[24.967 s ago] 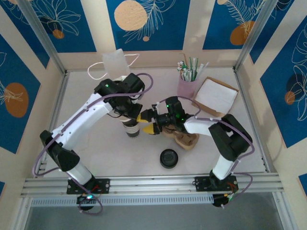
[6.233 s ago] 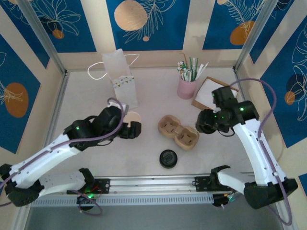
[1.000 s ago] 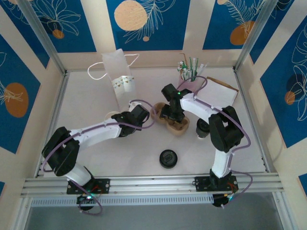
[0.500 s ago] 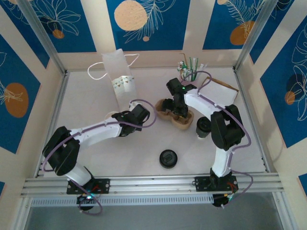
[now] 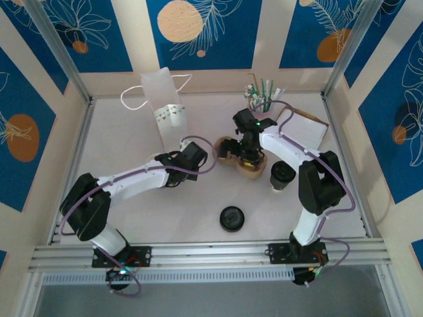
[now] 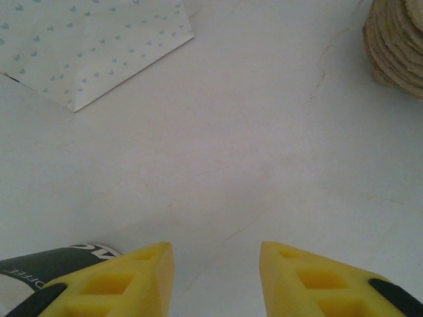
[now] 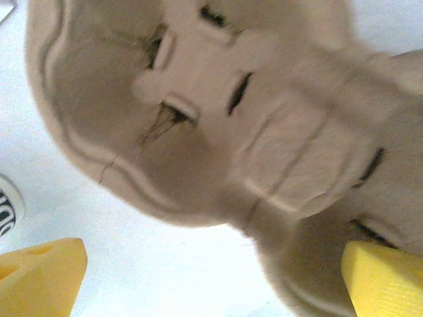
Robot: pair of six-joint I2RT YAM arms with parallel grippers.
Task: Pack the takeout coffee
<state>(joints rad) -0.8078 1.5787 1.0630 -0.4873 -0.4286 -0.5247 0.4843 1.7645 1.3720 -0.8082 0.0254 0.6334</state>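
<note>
Blue leaf-print walls on three sides and a plain white table (image 5: pixel 125 139), that's the box I'm working in.

Starting at my right gripper (image 7: pixel 211 257): the jaws are thrown wide, hanging right over the pulp cup carrier (image 7: pixel 218 119). One yellow finger is at its edge, but nothing's clamped. My guess is I'm moving there to steady or square up the carrier so a well faces the other arm.

My left gripper (image 6: pixel 213 254) is partly open, with bare table between the fingers and nothing held. The takeout coffee (image 6: pixel 53 263) sits on the table just beside the outside of one finger, black band showing. I can't tell from here whether it's upright. So it's not in the carrier yet, and the well I can see looks empty.

Going outward, the paper bag (image 6: pixel 86 46) with the little hearts is ahead-left of the left gripper and the carrier's edge is ahead-right. There's a decent open lane of table between them, which is probably the way in for the cup. The lid (image 5: pixel 232 218) lies well apart near the front rail, out of everyone's way.

It's tighter on the right. The straw cup (image 5: pixel 261 99) is just behind my right wrist, and a cup with a black lid stands near the carrier's right end. Both arms crowd the carrier, so I'd say bumping wrists is the main risk.
</note>
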